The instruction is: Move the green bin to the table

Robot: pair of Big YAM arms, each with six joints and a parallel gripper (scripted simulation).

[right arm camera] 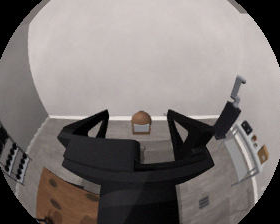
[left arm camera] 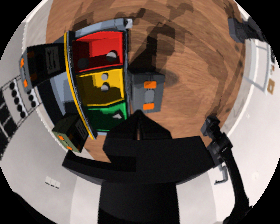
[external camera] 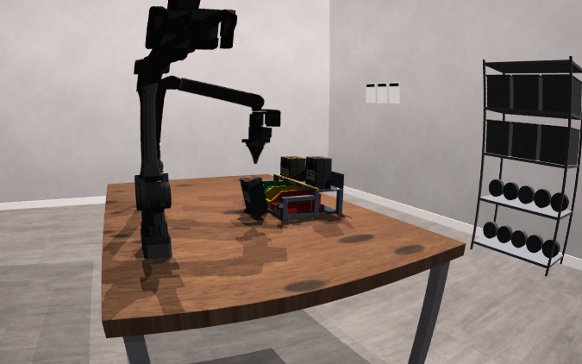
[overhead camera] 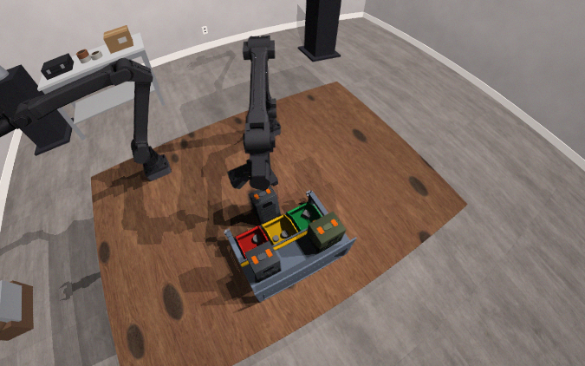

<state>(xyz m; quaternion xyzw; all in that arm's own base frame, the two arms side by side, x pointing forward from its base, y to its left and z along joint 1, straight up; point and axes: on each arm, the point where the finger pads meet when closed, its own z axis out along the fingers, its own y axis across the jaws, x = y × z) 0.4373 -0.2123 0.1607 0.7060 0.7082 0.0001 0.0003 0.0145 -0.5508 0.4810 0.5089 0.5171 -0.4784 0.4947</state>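
Note:
The green bin [overhead camera: 297,220] [left arm camera: 103,113] stands in the shelf [overhead camera: 305,271] [external camera: 339,201] at the end of the row, with a grey part in it. The yellow bin [overhead camera: 276,227] [left arm camera: 91,82] is in the middle, the red bin [overhead camera: 244,241] [left arm camera: 93,45] at the other end, both with grey parts. A dark case [overhead camera: 265,205] [external camera: 253,195] [left arm camera: 140,95] stands tilted on the table in front of the bins. My left gripper [external camera: 255,161] [left arm camera: 138,113] is shut and empty, above the tilted case and front of the shelf. My right gripper [right arm camera: 138,112] is open and empty, away from the shelf, beyond the table.
An olive case [overhead camera: 327,233] [left arm camera: 67,133] stands on the shelf's upper deck behind the green bin. Another dark case [overhead camera: 263,266] [external camera: 319,172] [left arm camera: 47,65] stands there behind the red bin. A yellow bar [left arm camera: 68,70] runs along the deck's front edge.

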